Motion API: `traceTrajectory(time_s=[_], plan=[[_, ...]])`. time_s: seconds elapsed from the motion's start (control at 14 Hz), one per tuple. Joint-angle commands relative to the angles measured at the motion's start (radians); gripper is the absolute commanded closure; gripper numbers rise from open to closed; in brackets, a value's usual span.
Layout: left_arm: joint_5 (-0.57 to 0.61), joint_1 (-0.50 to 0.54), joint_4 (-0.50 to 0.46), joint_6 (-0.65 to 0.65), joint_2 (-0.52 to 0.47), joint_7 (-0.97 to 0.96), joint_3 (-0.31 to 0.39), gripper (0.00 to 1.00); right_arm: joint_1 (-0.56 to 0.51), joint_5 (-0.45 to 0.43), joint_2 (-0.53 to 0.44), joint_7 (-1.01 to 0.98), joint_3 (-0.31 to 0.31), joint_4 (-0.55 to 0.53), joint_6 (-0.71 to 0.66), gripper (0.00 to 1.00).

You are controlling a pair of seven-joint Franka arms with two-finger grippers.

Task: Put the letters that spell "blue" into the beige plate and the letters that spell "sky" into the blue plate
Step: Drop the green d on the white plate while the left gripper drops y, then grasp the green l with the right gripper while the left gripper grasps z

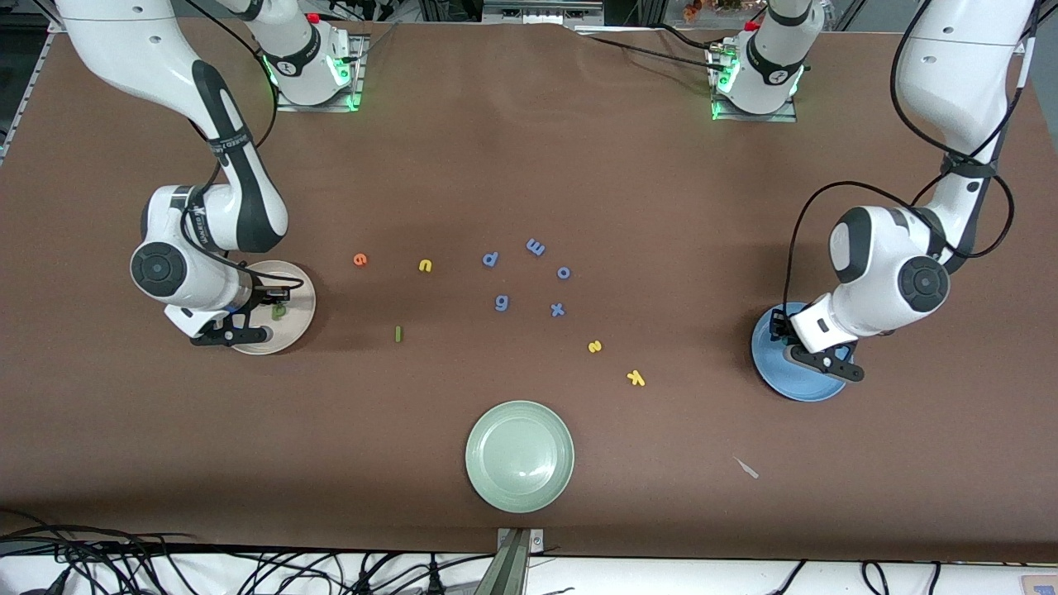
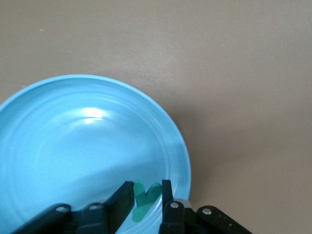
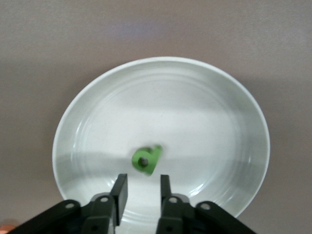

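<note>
My left gripper (image 2: 147, 187) hangs low over the blue plate (image 2: 73, 146) (image 1: 806, 388), open over the teal y (image 2: 146, 197). Over the beige plate (image 3: 209, 122) (image 1: 297, 285) my right gripper (image 3: 141, 183) stands open, its fingers clear of the green b (image 3: 146, 160) (image 1: 278, 311) lying in that plate. On the table lie the orange e (image 1: 359, 259), yellow u (image 1: 425, 265) and green l (image 1: 397, 333) toward the right arm's end. The yellow s (image 1: 594, 346) and yellow k (image 1: 636, 378) lie toward the left arm's end.
Several periwinkle letters (image 1: 536, 246) are scattered mid-table between the u and the s. A pale green plate (image 1: 519, 456) sits near the table's front edge. A small white scrap (image 1: 746, 468) lies nearer the camera than the blue plate.
</note>
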Motion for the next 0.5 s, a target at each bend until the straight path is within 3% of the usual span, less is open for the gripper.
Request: traceTrajectory(time_s=[0.0,0.21,0.43], plan=[[-0.023,-0.019,0.004,0.009,-0.006,0.022,0.006,0.34,0.005,0.012,0.011,0.005,0.017,0.048,-0.014,0.00],[-0.036,-0.089,0.026,0.015,0.005,-0.012,-0.002,0.35,0.031,0.046,0.031,0.109,0.055,0.093,-0.011,0.00],[-0.199,-0.224,0.082,0.085,0.069,-0.099,-0.002,0.35,0.043,0.046,0.077,0.245,0.121,0.163,-0.011,0.00]])
